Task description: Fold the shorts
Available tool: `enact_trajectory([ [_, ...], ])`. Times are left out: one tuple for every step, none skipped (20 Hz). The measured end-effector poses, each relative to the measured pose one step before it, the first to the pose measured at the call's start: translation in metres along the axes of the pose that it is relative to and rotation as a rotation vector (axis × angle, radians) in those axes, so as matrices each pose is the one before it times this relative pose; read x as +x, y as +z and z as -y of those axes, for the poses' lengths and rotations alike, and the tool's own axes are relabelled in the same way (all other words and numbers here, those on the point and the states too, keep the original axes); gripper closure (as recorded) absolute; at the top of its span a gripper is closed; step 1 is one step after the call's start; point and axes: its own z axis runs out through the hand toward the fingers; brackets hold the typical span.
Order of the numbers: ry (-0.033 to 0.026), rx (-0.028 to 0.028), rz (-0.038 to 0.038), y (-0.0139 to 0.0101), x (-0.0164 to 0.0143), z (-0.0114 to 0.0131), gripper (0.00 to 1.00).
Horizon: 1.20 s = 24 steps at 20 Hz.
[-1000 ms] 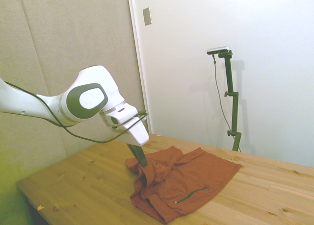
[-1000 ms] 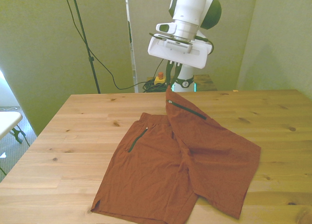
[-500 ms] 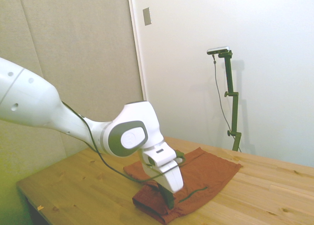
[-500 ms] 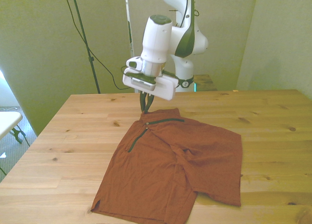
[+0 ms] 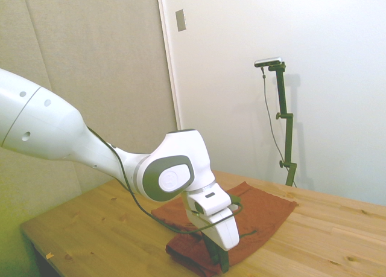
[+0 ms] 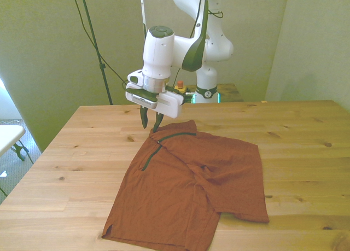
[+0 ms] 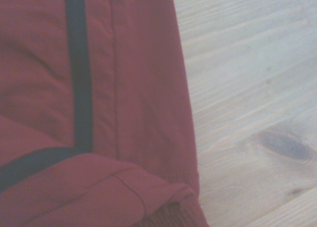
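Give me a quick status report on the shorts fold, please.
Pincer open, just above the waistband corner. Shorts only partly folded, flat on the table, zip pocket lines meeting at the top. Nothing in the way.

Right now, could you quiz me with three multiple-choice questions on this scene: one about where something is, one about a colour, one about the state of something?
1. Where do the shorts lie?
A. on the wooden table
B. on the floor
C. draped on the arm

2. What colour are the zip lines on the shorts?
A. white
B. dark greenish
C. yellow

3. How do the fingers of the gripper stand?
A. shut on the cloth
B. apart, holding nothing
C. hidden under the cloth

Answers:
1 A: the front view shows the cloth spread on the wood.
2 B: the lines show dark against the rust-orange cloth.
3 B: in the front view the two fingers stand apart above the waistband corner, with no cloth between them.
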Motion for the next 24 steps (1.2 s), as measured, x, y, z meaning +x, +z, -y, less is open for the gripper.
enact_trajectory([
  [-0.02462, 0.02359, -0.01282, -0.01364, -0.0054, 0.00451, 0.0],
  [-0.03637, 0.02748, -0.01842, -0.01762, -0.0107, 0.0085, 0.0],
  [-0.04814, 0.02629, -0.02302, -0.01807, -0.01602, 0.01346, 0.0],
  [-0.06312, 0.01629, -0.02634, -0.01565, -0.02244, 0.01752, 0.0],
  [-0.05785, 0.00562, -0.02736, -0.00898, -0.02711, 0.02138, 0.0],
  [-0.056, 0.00344, -0.03904, -0.00411, -0.02978, 0.02369, 0.0],
  [-0.0505, 0.00209, -0.03759, -0.00108, -0.02958, 0.02226, 0.0],
  [-0.05096, 0.00048, -0.04088, -0.00115, -0.02952, 0.02151, 0.0],
  [-0.04767, 0.00103, -0.04326, -0.00251, -0.02614, 0.01817, 0.0],
  [-0.04464, 0.00012, -0.04311, -0.00327, -0.02195, 0.01471, 0.0],
  [-0.04802, 0.00401, -0.0475, -0.00559, -0.018, 0.01285, 0.0],
  [-0.04721, 0.00785, -0.04643, -0.00613, -0.01416, 0.01178, 0.0],
  [-0.04749, 0.01074, -0.04979, -0.00474, -0.00952, 0.00887, 0.0],
  [-0.04423, 0.01579, -0.04473, -0.00212, -0.00692, 0.00685, 0.0],
  [-0.046, 0.01887, -0.04274, 0.00023, -0.0062, 0.00592, 0.0],
  [-0.04571, 0.0189, -0.03947, 0.00207, -0.00516, 0.00493, 0.0],
  [-0.04393, 0.01753, -0.03754, 0.00275, -0.0041, 0.00422, 0.0],
  [-0.04236, 0.0122, -0.04056, 0.00254, -0.00287, 0.00412, 0.0],
  [-0.02915, 0.00483, -0.03633, 0.00355, -0.00315, 0.00322, 0.0],
  [-0.01443, 0.00334, -0.02123, 0.00478, -0.00584, 0.00212, 0.0],
  [-0.00764, 0.00201, -0.00611, 0.00511, -0.00621, 0.00222, 0.0],
  [-0.00484, -0.0003, 0.00235, 0.00496, -0.00508, 0.00106, 0.0],
  [-0.00276, 0.00012, -0.00259, 0.00232, -0.00085, 0.00028, 0.0],
  [0.00106, 0.00027, -0.00096, 0.00028, 0.00081, -0.00002, 0.0],
])
